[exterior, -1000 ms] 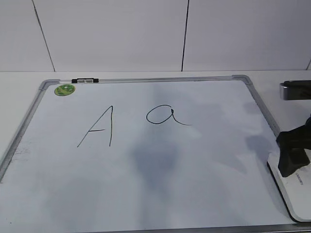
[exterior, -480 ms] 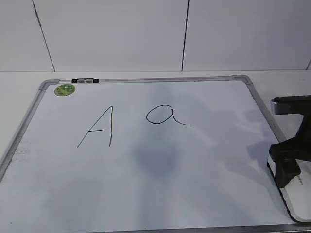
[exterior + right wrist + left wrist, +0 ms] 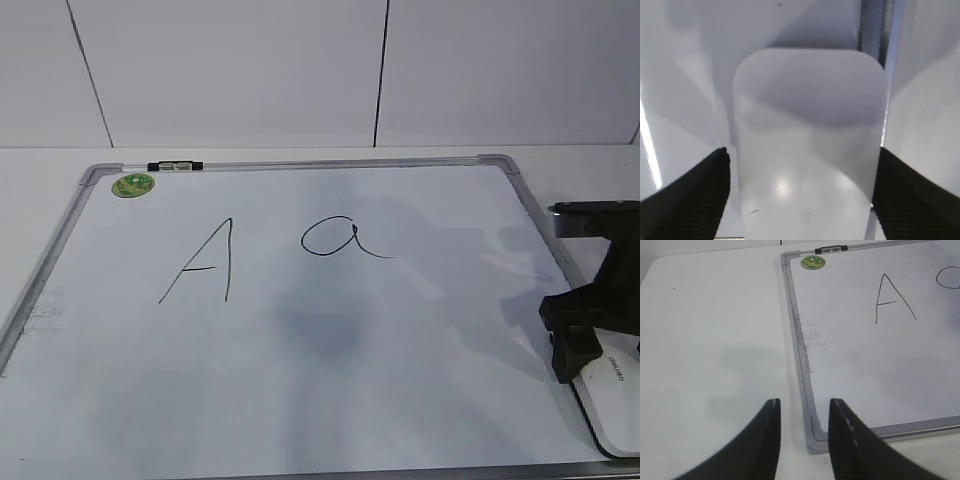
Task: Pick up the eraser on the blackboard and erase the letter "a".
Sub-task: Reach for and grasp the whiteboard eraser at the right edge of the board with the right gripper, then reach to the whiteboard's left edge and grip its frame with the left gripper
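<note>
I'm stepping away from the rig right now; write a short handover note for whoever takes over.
Right gripper: open, fingers on either side of the eraser, not closed on it.
Left gripper: open, holding nothing, over the blackboard's near-left corner.
The eraser lies at the blackboard's right edge.
The letter "a" is intact mid-board, right of the capital "A".
Done: right gripper positioned around the eraser.
Left: close on it, lift, carry to the "a", wipe it off, sparing the "A".

The eraser [image 3: 615,400] runs off the exterior view's right edge (its lettering too small to read). The left wrist view cuts the letter "a" [image 3: 951,277] at the right edge.
</note>
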`<state>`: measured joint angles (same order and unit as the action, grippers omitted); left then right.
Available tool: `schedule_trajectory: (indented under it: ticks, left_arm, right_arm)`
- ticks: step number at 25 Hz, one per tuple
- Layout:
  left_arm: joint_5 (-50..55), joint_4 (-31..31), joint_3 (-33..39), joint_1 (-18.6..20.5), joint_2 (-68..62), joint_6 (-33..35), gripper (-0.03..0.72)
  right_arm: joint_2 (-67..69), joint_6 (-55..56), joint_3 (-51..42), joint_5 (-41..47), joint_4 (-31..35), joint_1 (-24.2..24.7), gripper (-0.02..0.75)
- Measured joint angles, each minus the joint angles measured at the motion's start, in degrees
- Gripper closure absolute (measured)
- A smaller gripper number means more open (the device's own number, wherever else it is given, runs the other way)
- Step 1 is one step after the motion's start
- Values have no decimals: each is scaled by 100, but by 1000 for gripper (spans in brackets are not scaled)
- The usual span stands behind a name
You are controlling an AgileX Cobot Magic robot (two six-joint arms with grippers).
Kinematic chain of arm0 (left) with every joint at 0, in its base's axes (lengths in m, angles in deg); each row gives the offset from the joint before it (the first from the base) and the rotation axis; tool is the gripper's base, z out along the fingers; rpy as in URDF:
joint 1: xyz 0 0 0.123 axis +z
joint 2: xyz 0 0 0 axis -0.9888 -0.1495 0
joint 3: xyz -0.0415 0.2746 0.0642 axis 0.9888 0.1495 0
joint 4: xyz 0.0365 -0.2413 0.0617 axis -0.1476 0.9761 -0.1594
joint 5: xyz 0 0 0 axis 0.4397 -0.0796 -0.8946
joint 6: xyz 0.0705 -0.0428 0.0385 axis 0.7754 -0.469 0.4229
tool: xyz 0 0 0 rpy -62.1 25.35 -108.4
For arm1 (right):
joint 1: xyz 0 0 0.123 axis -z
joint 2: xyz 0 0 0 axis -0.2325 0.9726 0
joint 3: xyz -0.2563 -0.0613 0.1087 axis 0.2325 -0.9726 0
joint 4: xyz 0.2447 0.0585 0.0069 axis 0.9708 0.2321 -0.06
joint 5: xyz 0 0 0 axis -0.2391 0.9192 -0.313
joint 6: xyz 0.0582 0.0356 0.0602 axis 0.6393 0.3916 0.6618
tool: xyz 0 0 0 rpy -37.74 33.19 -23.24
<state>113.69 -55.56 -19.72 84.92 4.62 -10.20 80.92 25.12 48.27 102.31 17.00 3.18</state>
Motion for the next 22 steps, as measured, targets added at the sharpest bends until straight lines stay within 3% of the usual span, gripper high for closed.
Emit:
schedule_trajectory:
  ticks: [22]
  left_arm:
    - [0, 0, 0, 0, 0, 0, 443]
  right_arm:
    - [60, 191, 0, 192, -10, 0, 123]
